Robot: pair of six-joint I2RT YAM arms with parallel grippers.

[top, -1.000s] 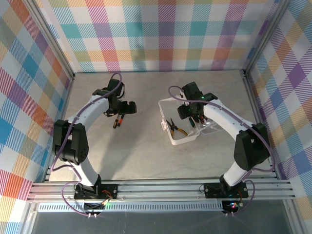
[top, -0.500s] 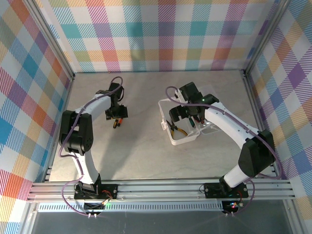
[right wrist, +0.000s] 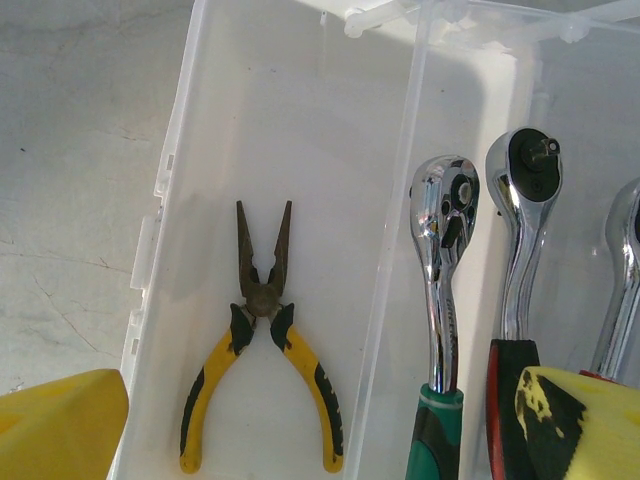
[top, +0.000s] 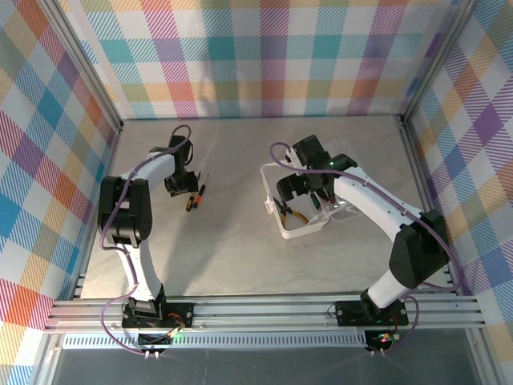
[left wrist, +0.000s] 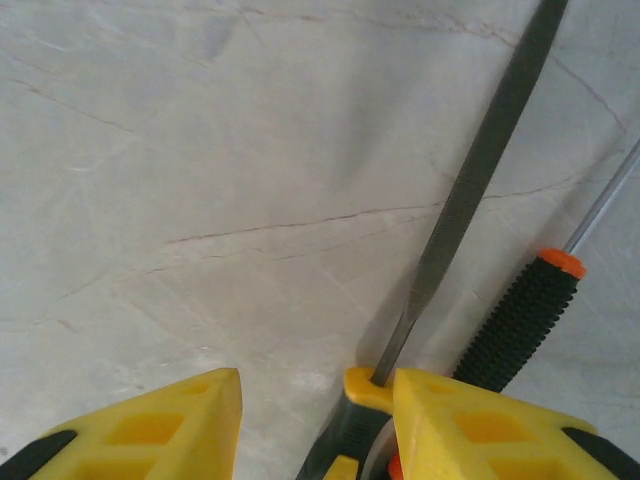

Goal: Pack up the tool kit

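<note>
Tool kit case, one pliers, three ratchets inside, two tools outside

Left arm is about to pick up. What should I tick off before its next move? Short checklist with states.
1. File handle sits between the left gripper fingers: ok.
2. Jaws clamped on the file: not ok, one finger stands off it.
3. Screwdriver outside the grip: cannot tell, its handle runs under the other finger.
4. Case open with free floor beside the pliers: ok.
5. Right gripper open and holding nothing over the case: ok.
</note>
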